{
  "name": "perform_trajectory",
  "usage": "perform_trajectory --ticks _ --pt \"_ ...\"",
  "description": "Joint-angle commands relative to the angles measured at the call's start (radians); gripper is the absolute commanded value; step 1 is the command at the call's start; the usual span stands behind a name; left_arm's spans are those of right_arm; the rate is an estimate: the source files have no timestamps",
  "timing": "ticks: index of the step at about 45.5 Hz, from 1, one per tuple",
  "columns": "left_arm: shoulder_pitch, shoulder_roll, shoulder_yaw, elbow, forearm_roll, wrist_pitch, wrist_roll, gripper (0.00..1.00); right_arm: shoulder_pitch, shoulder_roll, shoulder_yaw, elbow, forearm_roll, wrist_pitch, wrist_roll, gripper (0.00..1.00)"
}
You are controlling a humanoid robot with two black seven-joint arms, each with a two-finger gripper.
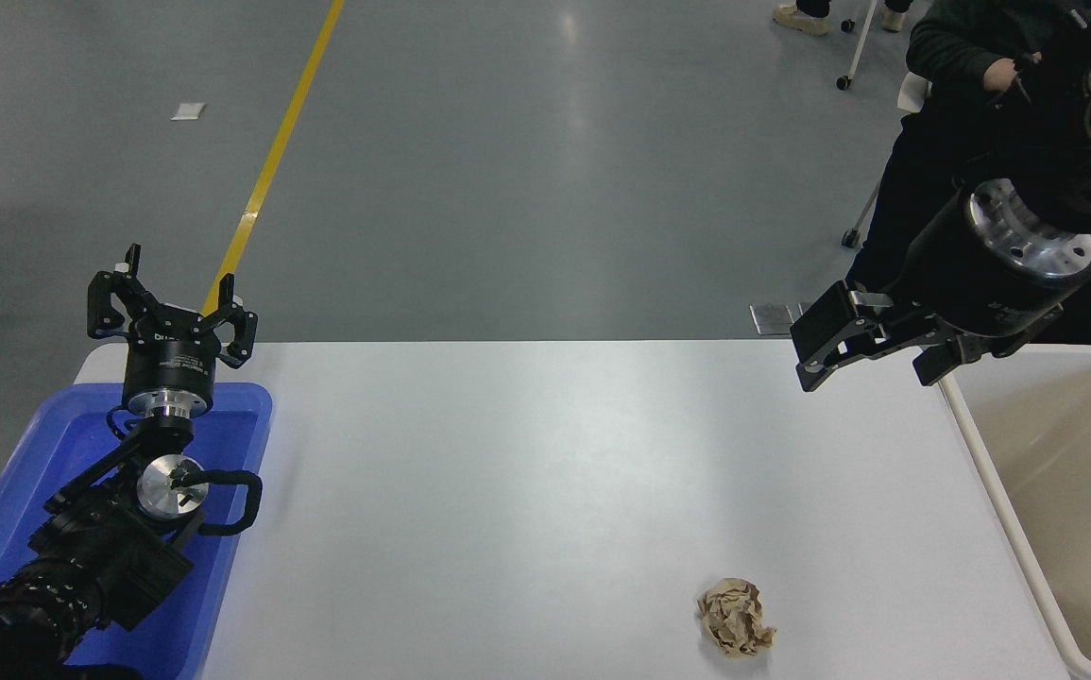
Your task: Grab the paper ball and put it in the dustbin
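Observation:
The tan-brown crumpled paper ball (736,618) lies on the white table (526,491) near its front edge, right of centre. The dustbin (1008,472), off-white rim and beige inside, stands at the table's right end. My right gripper (871,354) hangs open and empty above the table's far right corner, just left of the dustbin's rim and well behind the paper ball. My left gripper (170,302) is open and empty, parked above the blue tray at the lower left.
A shallow bright blue tray (54,453) sits at the table's left end under my left arm. A person in dark clothes (951,85) sits beyond the table at the top right, behind my right arm.

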Motion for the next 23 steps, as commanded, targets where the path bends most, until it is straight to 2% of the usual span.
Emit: perform_trajectory --ticks 1,14,23 --pt "0.001 0.0 0.0 0.0 0.0 0.0 0.0 0.99 -0.167 -0.045 0.05 -0.001 -0.003 -0.107 0.0 1.0" --pt "-0.001 0.0 0.0 0.0 0.0 0.0 0.0 0.99 -0.412 -0.039 0.148 0.005 -0.01 -0.313 0.002 1.0" --pt "-0.001 0.002 0.0 0.0 0.0 0.0 0.002 0.99 -0.619 0.013 0.197 0.005 -0.085 -0.492 0.002 1.0"
